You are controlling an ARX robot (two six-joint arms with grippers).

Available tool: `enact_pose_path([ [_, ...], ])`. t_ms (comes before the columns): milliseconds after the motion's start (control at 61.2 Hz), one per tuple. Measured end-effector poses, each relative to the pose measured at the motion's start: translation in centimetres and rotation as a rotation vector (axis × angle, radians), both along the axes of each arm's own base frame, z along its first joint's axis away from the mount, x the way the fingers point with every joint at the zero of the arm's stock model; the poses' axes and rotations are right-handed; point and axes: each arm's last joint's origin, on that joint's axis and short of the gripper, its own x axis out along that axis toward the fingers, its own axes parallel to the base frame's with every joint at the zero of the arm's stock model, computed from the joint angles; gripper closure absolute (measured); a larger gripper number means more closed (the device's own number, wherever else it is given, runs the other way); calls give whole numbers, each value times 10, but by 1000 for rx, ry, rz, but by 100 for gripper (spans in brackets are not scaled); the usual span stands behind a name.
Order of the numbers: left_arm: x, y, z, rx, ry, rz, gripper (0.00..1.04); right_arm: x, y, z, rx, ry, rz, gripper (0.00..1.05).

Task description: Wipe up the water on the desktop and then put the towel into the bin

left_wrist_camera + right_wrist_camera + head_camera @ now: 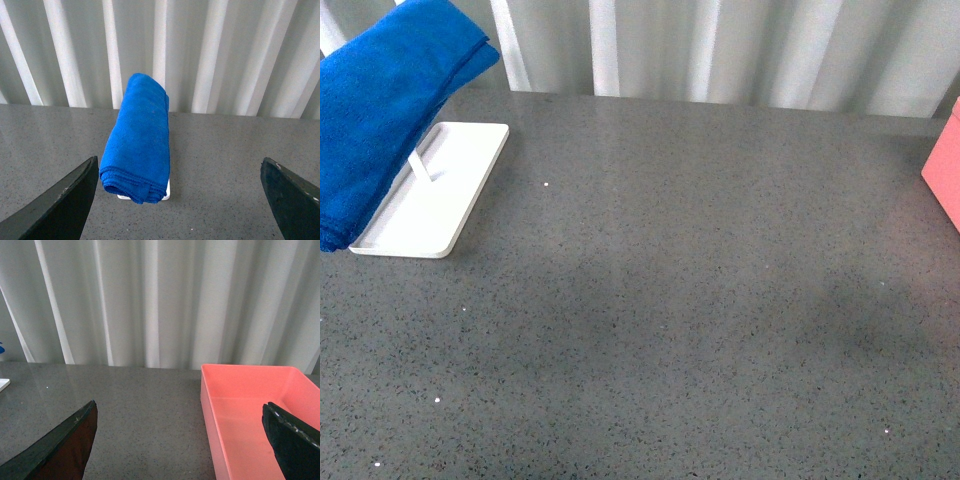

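The blue towel [382, 110] hangs folded over a rack at the far left of the grey speckled desktop [680, 300]. In the left wrist view the towel [140, 137] lies ahead of my open left gripper [180, 200], apart from its black fingers [60, 205]. The salmon-pink bin [945, 165] shows only as a corner at the right edge of the front view. My right gripper [180, 440] is open and empty, one finger [292, 440] in front of the bin [250, 405]. No water is discernible on the desktop. Neither arm appears in the front view.
A flat white tray [440, 195] with a thin upright post sits under the towel at the back left. Pale pleated curtains [720, 50] run along the desktop's far edge.
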Motion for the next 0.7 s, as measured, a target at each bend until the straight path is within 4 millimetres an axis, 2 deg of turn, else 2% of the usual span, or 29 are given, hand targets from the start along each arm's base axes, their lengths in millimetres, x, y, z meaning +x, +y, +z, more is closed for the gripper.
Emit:
enact_pose_path([
  [65, 0, 0, -1, -7, 22, -9, 7, 0, 0, 0, 0, 0, 0, 7],
  [131, 2, 0, 3, -76, 405, -63, 7, 0, 0, 0, 0, 0, 0, 7],
  [196, 8, 1, 13, -102, 594, -52, 7, 0, 0, 0, 0, 0, 3, 7],
  [278, 28, -1, 39, -98, 575, -96, 7, 0, 0, 0, 0, 0, 1, 7],
  [376, 77, -1, 82, -37, 436, -120, 7, 0, 0, 0, 0, 0, 1, 7],
  [425, 95, -1, 92, -24, 426, -129, 7, 0, 0, 0, 0, 0, 2, 7],
  [458, 115, -3, 98, -12, 435, -142, 7, 0, 0, 0, 0, 0, 1, 7],
  [507, 136, -5, 101, 1, 467, -157, 7, 0, 0, 0, 0, 0, 1, 7],
  [556, 176, -13, 98, 23, 546, -198, 7, 0, 0, 0, 0, 0, 1, 7],
  [621, 220, -22, 93, 71, 638, -218, 7, 0, 0, 0, 0, 0, 1, 7],
  [703, 254, -27, 87, 85, 722, -244, 7, 0, 0, 0, 0, 0, 1, 7],
])
